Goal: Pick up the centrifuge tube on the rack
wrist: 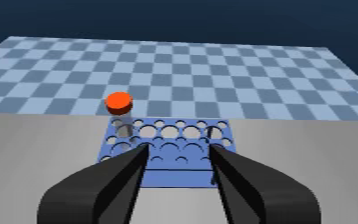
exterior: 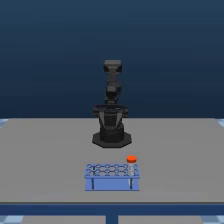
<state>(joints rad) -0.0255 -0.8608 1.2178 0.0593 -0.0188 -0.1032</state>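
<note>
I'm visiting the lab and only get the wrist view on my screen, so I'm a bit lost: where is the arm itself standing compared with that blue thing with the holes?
Observer: The arm's dark base stands on the grey table, behind the rack in the exterior view, with bare table between them.
Operator: Is the arm bent down over it?
Observer: No, it stands folded upright, its top well above the rack.
Operator: And the orange-capped tube?
Observer: The centrifuge tube stands in a hole at the rack's near corner on the exterior view's right.
Operator: Are other tubes in it?
Observer: None that I can see; the other holes look empty. The gripper is open, holding nothing.
</note>
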